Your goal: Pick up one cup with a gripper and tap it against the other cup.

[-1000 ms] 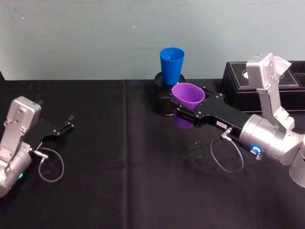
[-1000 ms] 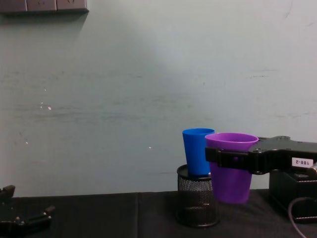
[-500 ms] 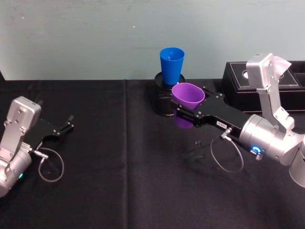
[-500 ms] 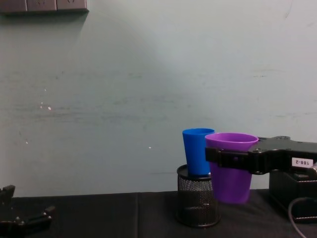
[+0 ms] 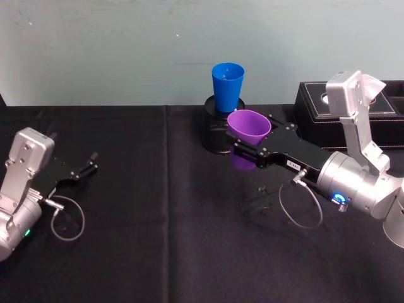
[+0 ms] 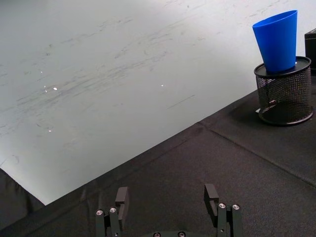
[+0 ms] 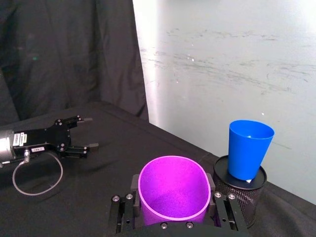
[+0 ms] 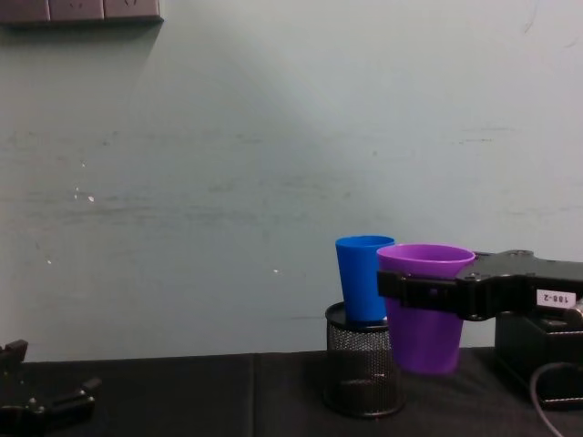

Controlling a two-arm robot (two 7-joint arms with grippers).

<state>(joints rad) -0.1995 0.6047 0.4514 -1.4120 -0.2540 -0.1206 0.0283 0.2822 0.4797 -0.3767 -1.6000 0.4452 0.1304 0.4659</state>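
Nothing moved past second: right gripper [image 5: 252, 134] clamping purple cup [image 5: 248, 122] at 5 o'clock of blue cup [image 5: 227, 85], tap probably pending. Left gripper [image 5: 90, 163] parked, jaws wide.

The purple plastic tumbler [image 5: 248, 121] sits between the right gripper's [image 5: 251, 134] fingers, raised above the black-clothed table [image 5: 158, 240]. Just beyond this gripper, slightly left, the bright-blue plastic tumbler [image 5: 227, 85] stands on the black wire-mesh pen holder [image 8: 363, 378]. The left gripper [image 5: 88, 167] lies well apart, leftward.
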